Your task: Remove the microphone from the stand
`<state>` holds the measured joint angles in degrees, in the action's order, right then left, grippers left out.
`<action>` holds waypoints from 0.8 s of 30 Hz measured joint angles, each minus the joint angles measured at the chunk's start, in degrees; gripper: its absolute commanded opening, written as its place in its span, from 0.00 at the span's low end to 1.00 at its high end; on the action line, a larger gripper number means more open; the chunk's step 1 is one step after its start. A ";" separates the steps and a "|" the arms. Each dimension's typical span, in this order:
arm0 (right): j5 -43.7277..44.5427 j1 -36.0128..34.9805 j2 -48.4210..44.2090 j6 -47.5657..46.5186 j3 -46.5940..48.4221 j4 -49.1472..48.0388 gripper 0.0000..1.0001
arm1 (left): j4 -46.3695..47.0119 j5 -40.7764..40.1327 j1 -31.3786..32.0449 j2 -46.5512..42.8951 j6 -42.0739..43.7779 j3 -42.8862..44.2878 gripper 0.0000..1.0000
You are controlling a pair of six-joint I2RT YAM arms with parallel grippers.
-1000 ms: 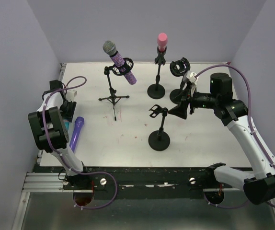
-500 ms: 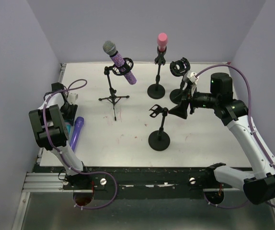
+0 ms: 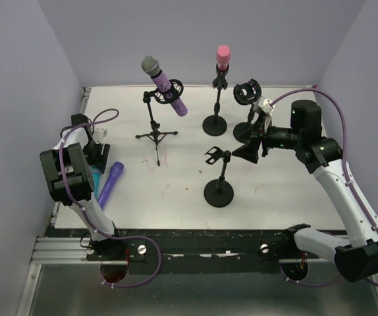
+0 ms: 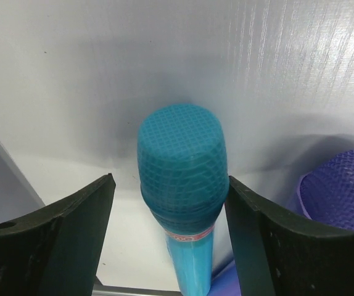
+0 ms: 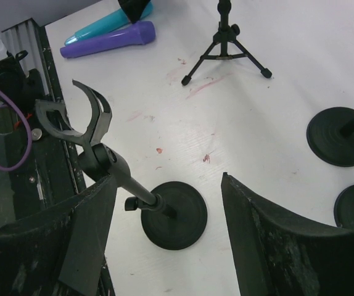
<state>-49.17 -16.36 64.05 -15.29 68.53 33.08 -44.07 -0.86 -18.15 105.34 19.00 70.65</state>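
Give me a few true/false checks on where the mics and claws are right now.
1. The pink microphone stands upright in a round-base stand. True.
2. The teal microphone is clipped in the tripod stand. False: it lies on the table between the open left claw.
3. The front stand has an empty clip. True.
4. The right claw is shut on the sparkly microphone. False: it is open and empty.

Rear overview — wrist close-ups sharing purple microphone [image 3: 110, 184]
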 measured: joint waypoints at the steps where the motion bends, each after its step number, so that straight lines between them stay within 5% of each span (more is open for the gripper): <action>1: 0.00 0.09 -0.09 -0.02 0.00 0.00 0.77 | 0.00 0.00 0.00 0.00 -0.02 0.00 0.79; 12: -2.67 0.33 0.04 -5.27 2.08 3.21 0.77 | -4.24 2.19 0.02 -5.55 -1.40 1.20 0.78; 24: -5.88 -2.62 8.94 -16.85 9.88 9.11 0.77 | -6.71 7.76 2.12 -32.72 -2.89 2.78 0.75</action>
<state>-55.05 -18.98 72.99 -32.14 78.41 42.19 -50.78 6.90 -16.03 72.62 16.12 73.43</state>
